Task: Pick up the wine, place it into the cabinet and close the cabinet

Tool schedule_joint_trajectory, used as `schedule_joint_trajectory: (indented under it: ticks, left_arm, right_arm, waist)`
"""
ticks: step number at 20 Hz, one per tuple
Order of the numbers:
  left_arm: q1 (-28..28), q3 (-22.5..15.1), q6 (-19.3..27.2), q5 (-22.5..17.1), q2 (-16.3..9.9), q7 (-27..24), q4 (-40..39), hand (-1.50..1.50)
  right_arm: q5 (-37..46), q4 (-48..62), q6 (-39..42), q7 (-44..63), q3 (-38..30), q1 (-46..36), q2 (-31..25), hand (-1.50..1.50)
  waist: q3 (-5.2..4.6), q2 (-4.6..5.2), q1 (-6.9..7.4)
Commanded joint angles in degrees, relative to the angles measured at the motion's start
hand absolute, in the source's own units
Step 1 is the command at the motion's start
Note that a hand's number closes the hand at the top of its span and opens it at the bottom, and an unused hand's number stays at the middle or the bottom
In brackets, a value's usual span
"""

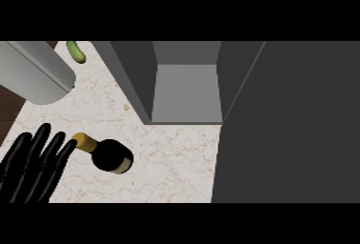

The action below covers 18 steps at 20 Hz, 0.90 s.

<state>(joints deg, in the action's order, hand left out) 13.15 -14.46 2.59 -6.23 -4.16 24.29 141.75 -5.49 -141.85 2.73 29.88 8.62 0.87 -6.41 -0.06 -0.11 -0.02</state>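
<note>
The wine bottle is dark with a gold cap and stands on the pale marble counter, left of the middle. My left hand shows at the lower left with its black fingers straight and pointing up. Its nearest fingertip lies right beside the bottle's cap, and nothing is curled round the bottle. Behind the bottle stands the grey cabinet, open, with a bare inner floor. Its door is swung out and fills the right side of the view. My right hand does not show.
A large grey cylinder juts in at the upper left, above the counter's edge. A green cucumber lies at the back left, beside the cabinet's left wall. Dark wood floor shows past the counter's left edge.
</note>
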Motion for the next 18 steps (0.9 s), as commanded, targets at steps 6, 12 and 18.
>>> schedule_joint_trajectory:
  ticks: [6,12,18]
  left_arm:
    - [-0.66,14.49,-4.4,-16.5,-0.97,0.45,-0.36,-1.5]
    - [-4.39,18.44,-6.23,-19.57,-1.89,3.09,-7.12,-1.5]
    - [-0.51,20.55,-11.84,-21.25,-1.87,-1.23,-12.1,-1.5]
  right_arm:
    - [-5.09,-4.77,-0.34,3.08,-4.13,-0.87,-0.33,-1.5]
    - [-1.96,-8.14,-1.76,8.31,-0.83,-2.51,0.21,-1.5]
    - [-4.35,-7.95,-0.08,9.04,-3.66,-3.09,-0.9,-1.5]
  waist:
    - [-0.01,0.01,0.13]
    - [0.0,-0.01,-0.17]
    - [0.04,0.02,-0.04]
